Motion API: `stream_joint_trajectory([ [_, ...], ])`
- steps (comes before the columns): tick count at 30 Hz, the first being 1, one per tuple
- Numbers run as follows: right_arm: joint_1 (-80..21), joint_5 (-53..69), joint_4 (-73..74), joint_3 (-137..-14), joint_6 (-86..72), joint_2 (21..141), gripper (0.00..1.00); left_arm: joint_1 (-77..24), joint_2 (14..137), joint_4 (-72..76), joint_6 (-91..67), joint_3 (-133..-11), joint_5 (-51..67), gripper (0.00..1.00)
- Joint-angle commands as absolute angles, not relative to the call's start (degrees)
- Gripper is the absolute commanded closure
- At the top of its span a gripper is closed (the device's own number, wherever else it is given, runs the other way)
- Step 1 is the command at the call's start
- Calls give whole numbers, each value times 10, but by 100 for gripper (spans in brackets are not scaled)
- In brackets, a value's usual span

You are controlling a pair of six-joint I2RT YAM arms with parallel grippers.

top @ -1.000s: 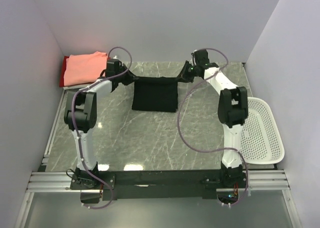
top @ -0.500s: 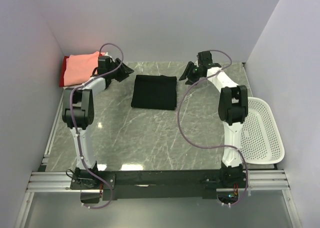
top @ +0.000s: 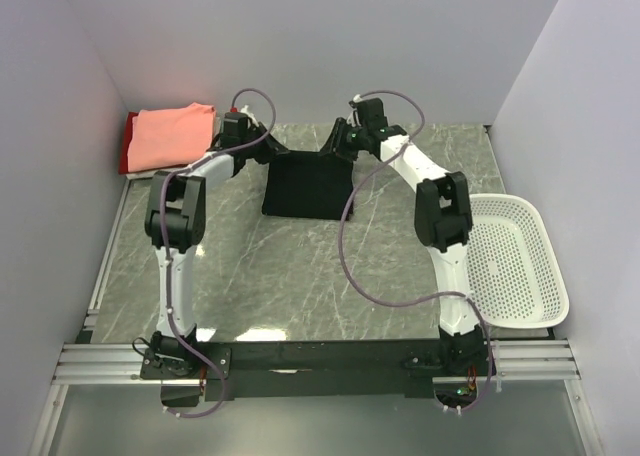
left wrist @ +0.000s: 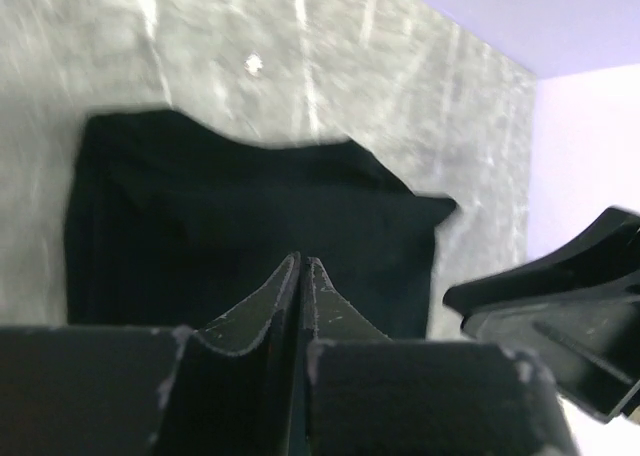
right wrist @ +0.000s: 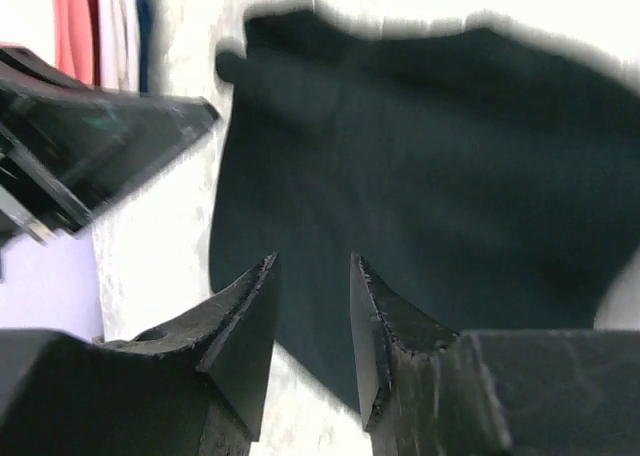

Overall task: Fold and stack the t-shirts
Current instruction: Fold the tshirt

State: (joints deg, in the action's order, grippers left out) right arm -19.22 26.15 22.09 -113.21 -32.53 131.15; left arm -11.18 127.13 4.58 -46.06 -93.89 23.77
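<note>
Black t-shirt (top: 308, 188) folded into a rectangle, flat at the far middle of the surface (top: 300, 276), left gripper (left wrist: 301, 263) over its far-left corner, fingers pressed together, nothing seen between them, right gripper (right wrist: 313, 261) over the far-right corner, fingers narrowly apart, empty, salmon-pink t-shirt (top: 172, 136) folded in the far-left corner, basket (top: 548, 276) at the right edge.

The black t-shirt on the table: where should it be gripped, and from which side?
Probably best grip the black t-shirt at its two far corners, from above at the far edge. It lies flat as a folded rectangle, so only edges give a hold, and the left tool and right tool hang by those corners.
</note>
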Motion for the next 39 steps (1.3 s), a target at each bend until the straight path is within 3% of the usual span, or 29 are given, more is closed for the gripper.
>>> stream_joint_trajectory([
  [1,-160,292,197,-1221,-356,1387,59,-101,1336,25,-443,-1018,251,89],
  [4,-136,322,166,-1276,-406,1449,59,-91,1397,2,-450,-1104,256,89],
  [11,-98,382,81,-1318,-509,1533,59,-70,1469,2,-475,-1167,281,81],
  [21,-82,407,76,-1302,-505,1477,59,-53,1406,40,-490,-1165,323,61],
  [24,-78,404,96,-1289,-484,1431,59,-52,1344,59,-489,-1125,326,54],
  [29,-84,410,87,-1183,-462,1325,59,-52,1253,71,-483,-1012,318,51],
  [39,-167,410,-13,-933,-468,1203,59,-126,1122,176,-545,-741,316,57],
])
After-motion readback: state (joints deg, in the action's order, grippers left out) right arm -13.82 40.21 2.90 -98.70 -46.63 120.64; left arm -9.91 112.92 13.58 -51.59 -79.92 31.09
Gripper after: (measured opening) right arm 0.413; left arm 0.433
